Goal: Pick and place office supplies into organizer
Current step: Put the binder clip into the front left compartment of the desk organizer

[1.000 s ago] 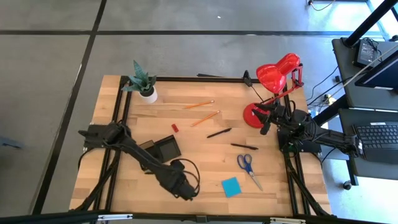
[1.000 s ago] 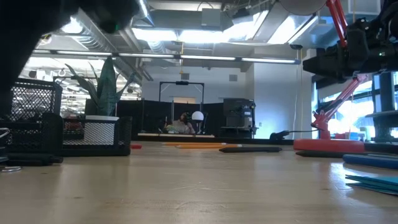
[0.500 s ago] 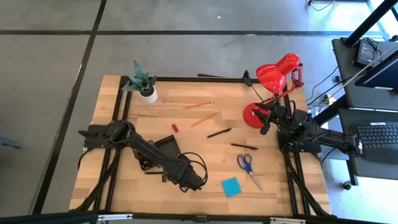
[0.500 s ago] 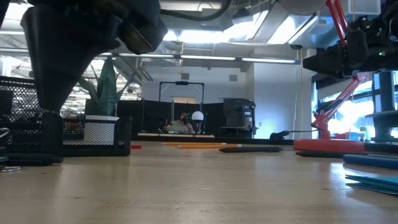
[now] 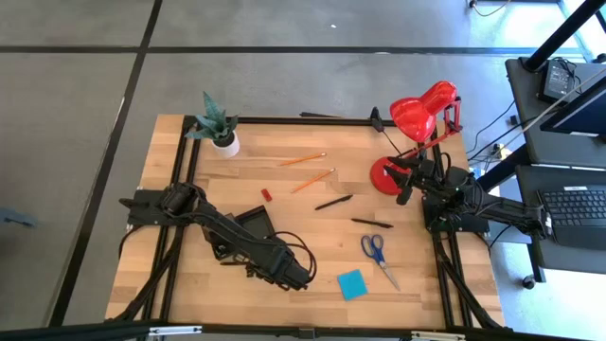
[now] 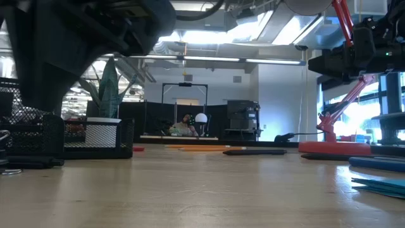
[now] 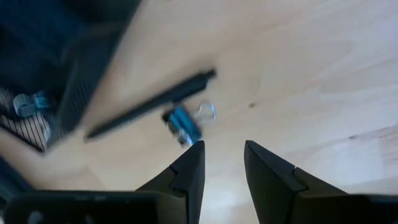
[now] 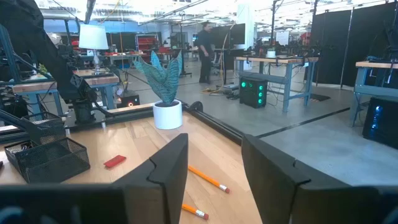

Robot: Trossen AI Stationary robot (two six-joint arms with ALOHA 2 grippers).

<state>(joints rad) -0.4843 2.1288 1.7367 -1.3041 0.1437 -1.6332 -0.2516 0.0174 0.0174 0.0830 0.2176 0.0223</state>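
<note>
The black mesh organizer [image 5: 254,224] stands left of the table's middle; its wall shows in the left wrist view [image 7: 68,93] with a blue clip inside. My left gripper [image 7: 224,152] is open, low over the wood near the front edge [image 5: 276,273], just short of a blue binder clip [image 7: 185,124] and a black pen [image 7: 152,102] that lie flat beside the organizer. Two orange pencils [image 5: 303,159], a red piece [image 5: 266,194], two black pens [image 5: 333,202], the scissors [image 5: 379,254] and the blue pad [image 5: 351,283] lie flat on the table. My right gripper [image 8: 214,149] is open and empty beside the lamp's base [image 5: 409,185].
A potted plant [image 5: 218,128] stands at the far left corner and a red desk lamp [image 5: 417,118] at the far right. Bare wood lies between the organizer and the scissors. A person shows in the room beyond the table [image 8: 204,50].
My left arm has shifted only a little near the front edge, staying low beside the organizer; in the low view it now fills the upper left.
</note>
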